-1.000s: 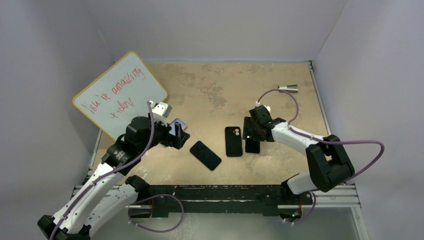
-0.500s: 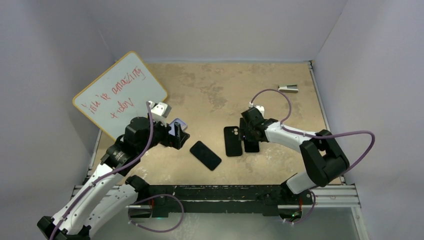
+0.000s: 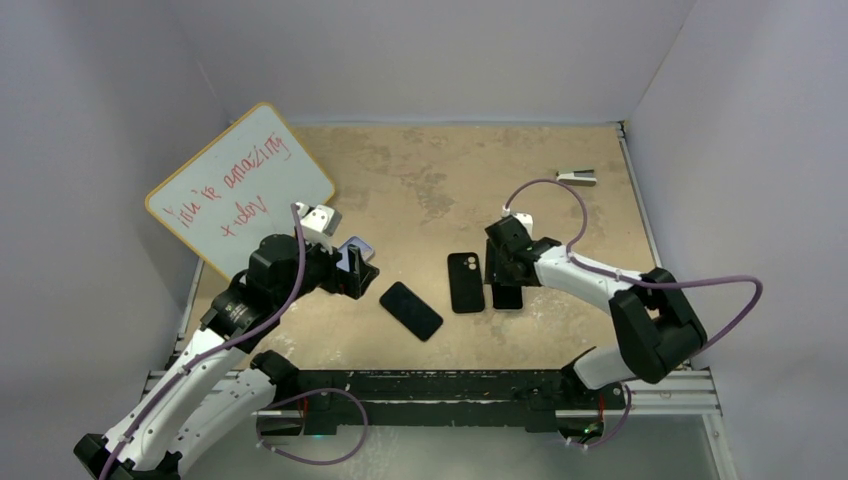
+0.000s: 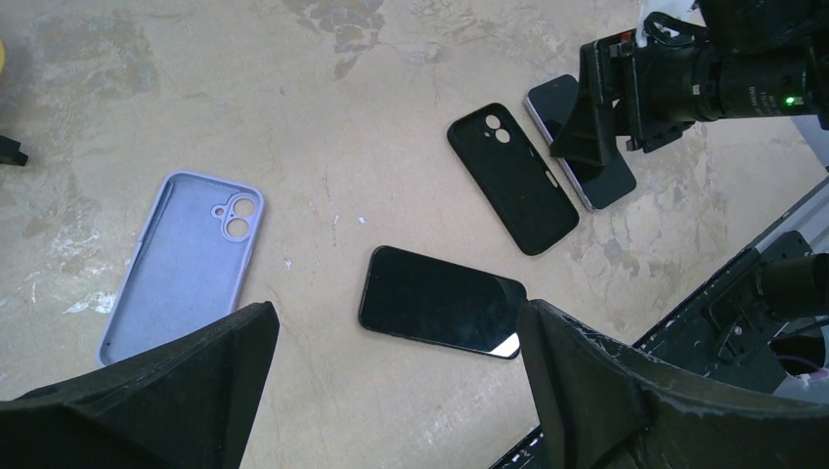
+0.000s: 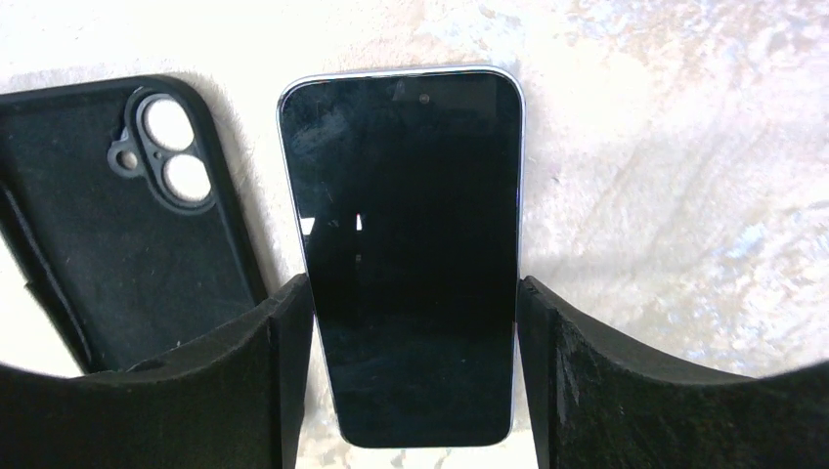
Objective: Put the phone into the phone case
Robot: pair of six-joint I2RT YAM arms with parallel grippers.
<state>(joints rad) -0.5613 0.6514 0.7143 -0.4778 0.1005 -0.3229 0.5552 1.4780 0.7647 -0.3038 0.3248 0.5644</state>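
The left end effector point(image 4: 396, 311) hangs released above the phone point(image 4: 442, 300) and lavender phone case point(image 4: 181, 262). The right end effector point(image 5: 413, 288) straddles a silver-rimmed phone point(image 5: 406, 195); whether it grips, I cannot tell.

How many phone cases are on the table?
2. A lavender case lies empty left of the middle phone; a black case lies beside the pale-rimmed phone at the right gripper.

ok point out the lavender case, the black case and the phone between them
lavender case point(image 4: 166, 283), left wrist view, flat inner floor
black case point(image 4: 515, 186), left wrist view, middle of shell
phone point(image 4: 440, 301), left wrist view, centre of screen
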